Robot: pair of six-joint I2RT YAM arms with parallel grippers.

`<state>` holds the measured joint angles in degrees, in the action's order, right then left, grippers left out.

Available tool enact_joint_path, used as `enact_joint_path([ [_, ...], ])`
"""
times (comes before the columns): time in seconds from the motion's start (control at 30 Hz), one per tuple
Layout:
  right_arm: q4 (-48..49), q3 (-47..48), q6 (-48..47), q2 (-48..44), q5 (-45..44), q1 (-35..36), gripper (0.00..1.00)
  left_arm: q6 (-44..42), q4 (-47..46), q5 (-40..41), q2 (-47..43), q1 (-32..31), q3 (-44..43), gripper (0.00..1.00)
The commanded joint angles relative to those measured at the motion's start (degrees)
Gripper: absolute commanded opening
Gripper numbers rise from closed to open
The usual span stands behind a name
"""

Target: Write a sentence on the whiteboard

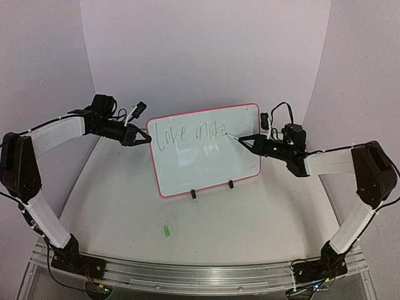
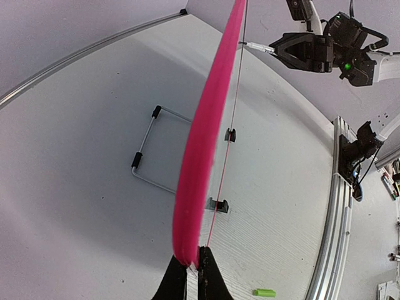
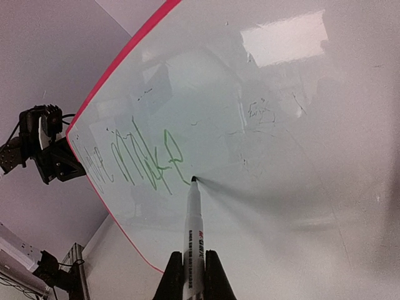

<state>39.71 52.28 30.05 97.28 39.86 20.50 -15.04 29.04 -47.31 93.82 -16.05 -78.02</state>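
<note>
Whiteboard (image 1: 212, 165) stands about mid-table, near upright with a slight backward lean, its writing face toward the near edge and its right end a bit farther back than its left. White face, thin red-pink rim, rounded corners. Two small black feet (image 1: 194, 194) show at its bottom edge, resting on the white table (image 1: 262, 237). From the left wrist view a wire stand (image 2: 135, 160) lies on the table on the board's far side. The sentence (image 1: 190, 132) runs in thin greenish handwriting along the upper part of the face, one line, reading roughly "Love make". A few faint grey marks sit to the right of and below the words, too faint to read. Left gripper (image 1: 145, 139) is closed narrowly on the board's left rim, near the upper corner, fingers pinching the pink edge. Right gripper (image 3: 192, 269) is clamped on a marker pen (image 3: 195, 219), white barrel, dark tip. The tip touches the board face just right of the last green letter. A small green cap (image 1: 167, 231) lies loose on the table, near side, well apart from the board and left of centre.
</note>
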Motion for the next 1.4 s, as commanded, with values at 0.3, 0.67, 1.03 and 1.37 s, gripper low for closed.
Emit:
enact_joint_path([
  [0.3,3.5,1.7,1.6,-4.0,0.1,-1.7,0.00,-2.3,3.3,3.0,0.5,-1.8,-0.9,0.00],
  [0.67,3.9,4.6,1.8,-0.5,0.0,-1.8,0.00,-2.3,3.3,2.9,0.5,-1.9,-0.9,0.00],
  [1.03,3.5,6.1,2.4,2.5,2.4,-1.7,0.00,-2.4,3.3,3.0,0.5,-2.0,-0.9,0.00],
  [1.37,2.7,4.2,1.9,2.7,3.2,-1.8,0.00,-2.4,3.4,3.0,0.7,-2.1,-1.0,0.00],
])
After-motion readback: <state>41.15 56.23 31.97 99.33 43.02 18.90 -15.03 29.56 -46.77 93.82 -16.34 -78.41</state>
